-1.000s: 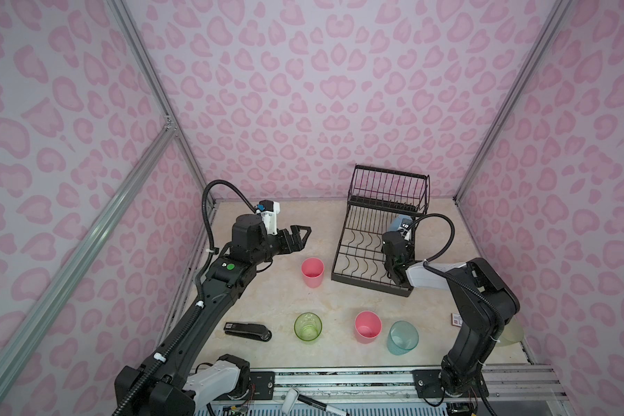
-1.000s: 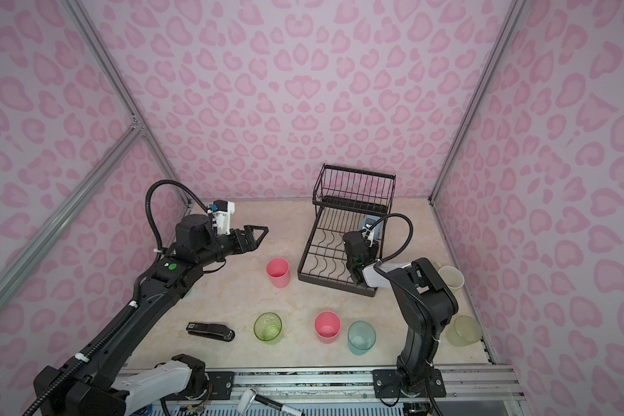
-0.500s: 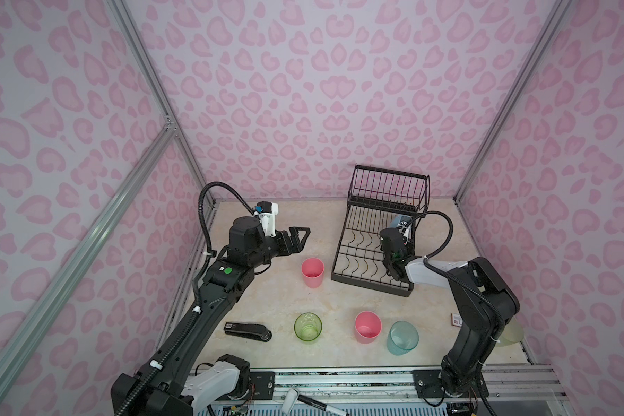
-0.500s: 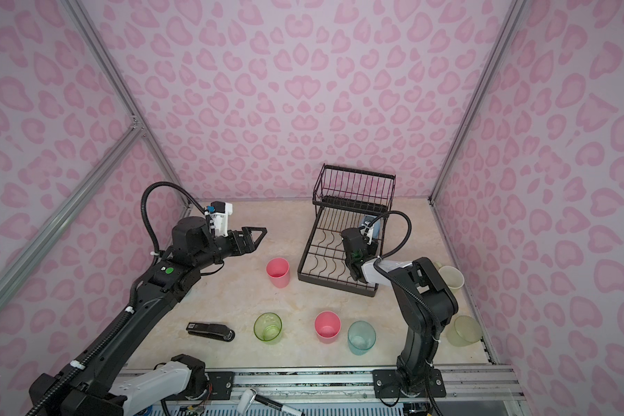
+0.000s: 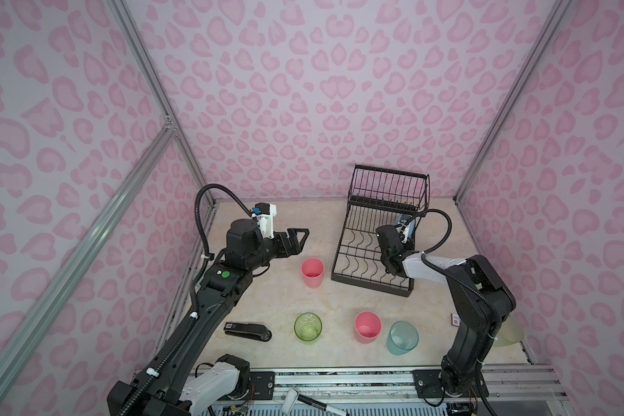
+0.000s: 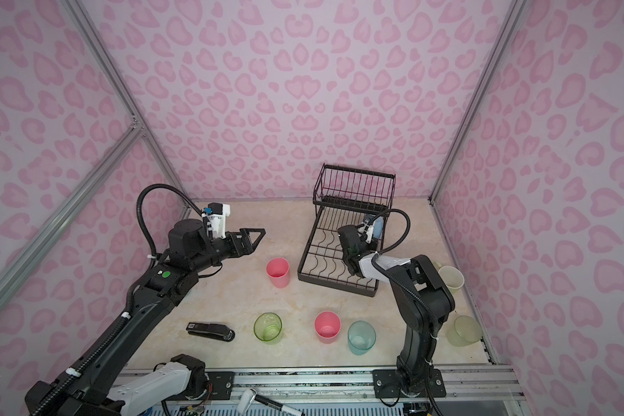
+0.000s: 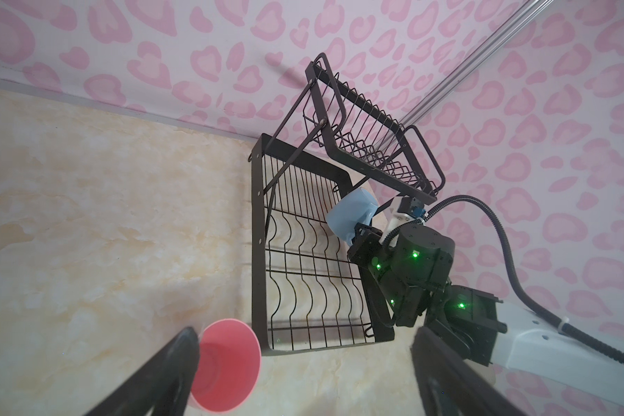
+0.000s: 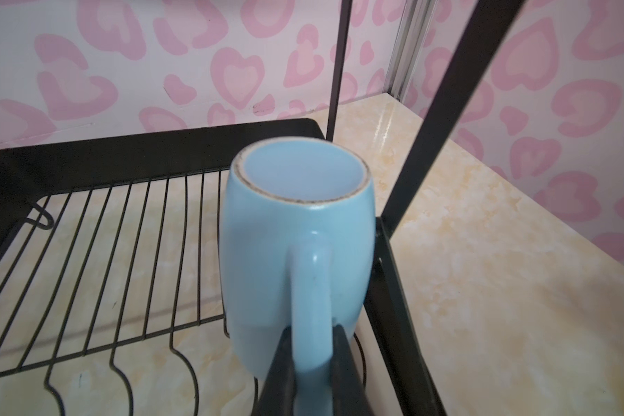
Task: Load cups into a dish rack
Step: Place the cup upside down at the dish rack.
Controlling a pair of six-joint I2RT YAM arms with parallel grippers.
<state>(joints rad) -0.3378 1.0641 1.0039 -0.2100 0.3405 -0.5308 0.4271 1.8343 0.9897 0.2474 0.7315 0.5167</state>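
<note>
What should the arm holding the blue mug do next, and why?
Probably let go of the blue mug on the bottom wires of the rack. The right gripper is shut on its handle, and the mug seems to be resting on the wires already.

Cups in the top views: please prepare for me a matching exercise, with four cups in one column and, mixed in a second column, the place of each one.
1. light blue mug
2. rear pink tumbler
3. green tumbler
4. teal tumbler

A. standing beside the dish rack
B. next to the black stapler
C. handle clamped in the right gripper, on the rack
D. front row, closest to the right arm's base

Pairs: 1-C, 2-A, 3-B, 4-D
</note>
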